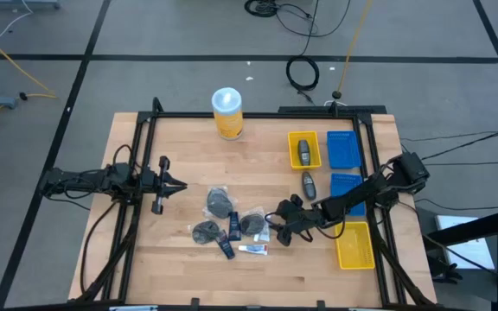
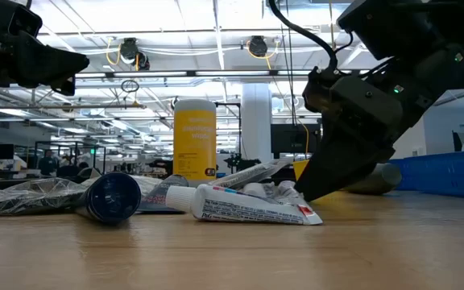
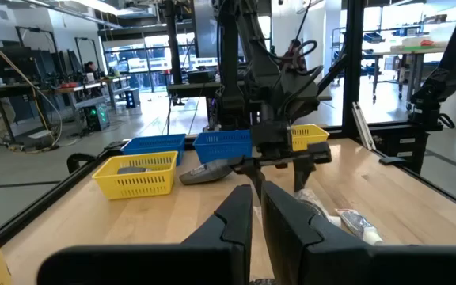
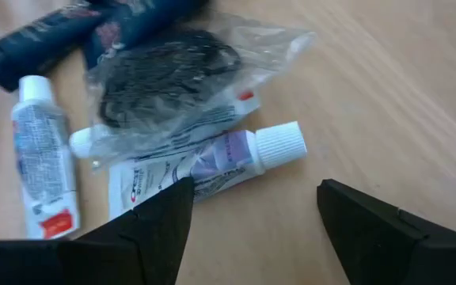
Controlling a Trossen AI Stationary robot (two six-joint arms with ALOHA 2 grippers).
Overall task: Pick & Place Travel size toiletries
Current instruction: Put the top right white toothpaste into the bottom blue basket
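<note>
Jaws: right gripper point(image 4: 248, 218) wide, empty | left gripper point(image 3: 257, 214) narrow | white tube point(image 4: 212, 162): ribbed cap, beside bagged dark pouch point(image 4: 165, 75)

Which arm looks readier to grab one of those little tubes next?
The right. Its gripper is open and low beside the pile, a white tube just ahead of its fingers. The left gripper hangs shut, farther from the pile.

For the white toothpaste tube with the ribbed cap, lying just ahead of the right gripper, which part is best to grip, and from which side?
Grip the toothpaste tube across its flat body just behind the ribbed cap, coming from above. It lies flat on the table, and the right gripper is already open before it. Its tail end lies beside the clear-wrapped dark pouch, so that end is poorer.
</note>
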